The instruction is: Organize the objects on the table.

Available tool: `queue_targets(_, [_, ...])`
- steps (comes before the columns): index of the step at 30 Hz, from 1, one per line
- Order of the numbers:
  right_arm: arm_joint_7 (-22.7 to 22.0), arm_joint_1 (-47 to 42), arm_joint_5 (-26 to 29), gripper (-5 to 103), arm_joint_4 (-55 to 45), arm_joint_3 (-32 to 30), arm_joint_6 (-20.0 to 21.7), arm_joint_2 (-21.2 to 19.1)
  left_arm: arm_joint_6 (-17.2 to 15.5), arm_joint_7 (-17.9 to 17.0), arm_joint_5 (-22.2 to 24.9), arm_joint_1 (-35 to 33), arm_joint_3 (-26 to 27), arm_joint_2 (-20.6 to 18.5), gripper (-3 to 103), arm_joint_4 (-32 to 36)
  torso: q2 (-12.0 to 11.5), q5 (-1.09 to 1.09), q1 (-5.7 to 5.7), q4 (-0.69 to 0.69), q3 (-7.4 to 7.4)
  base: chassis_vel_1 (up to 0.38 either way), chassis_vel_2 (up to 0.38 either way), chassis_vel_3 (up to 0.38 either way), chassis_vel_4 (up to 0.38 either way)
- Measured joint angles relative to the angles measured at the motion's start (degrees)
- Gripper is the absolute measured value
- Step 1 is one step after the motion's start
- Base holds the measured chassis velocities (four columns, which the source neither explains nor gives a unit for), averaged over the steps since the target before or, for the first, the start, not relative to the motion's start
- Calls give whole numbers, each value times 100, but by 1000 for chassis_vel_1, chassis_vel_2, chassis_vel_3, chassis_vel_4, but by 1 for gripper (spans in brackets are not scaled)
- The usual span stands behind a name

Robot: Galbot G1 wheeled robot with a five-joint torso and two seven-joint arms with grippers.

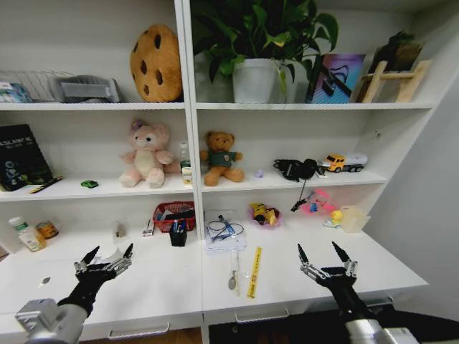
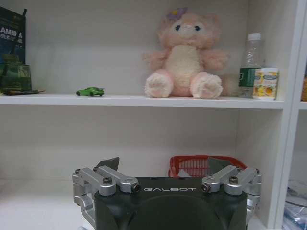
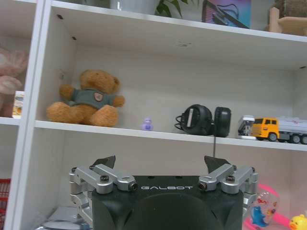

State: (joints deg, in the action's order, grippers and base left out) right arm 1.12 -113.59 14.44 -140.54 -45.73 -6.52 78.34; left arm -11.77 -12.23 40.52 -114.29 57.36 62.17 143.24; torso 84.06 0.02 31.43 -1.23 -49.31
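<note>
Both arms hover well above the white tabletop [image 1: 165, 279] before a wall of shelves, the left gripper [image 1: 109, 256] at the left and the right gripper [image 1: 324, 254] at the right, each with its jaws spread apart and holding nothing. The tiny green toy car [image 1: 89, 184] sits on the middle shelf, well to the left of the pink plush bear [image 1: 147, 154]. Marker pens [image 1: 178, 226] stand in a dark holder just in front of the red mesh basket [image 1: 174, 213] at the back of the tabletop. A yellow ruler [image 1: 254, 272] lies flat between the two grippers.
</note>
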Motion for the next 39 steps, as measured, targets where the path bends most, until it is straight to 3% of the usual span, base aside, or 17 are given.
queue_targets(39, [1, 0, 1, 100, -1, 1, 1, 1, 0, -1, 0, 0, 0, 0, 100, 0, 0, -4, 1, 0, 0, 216, 218, -218, -214])
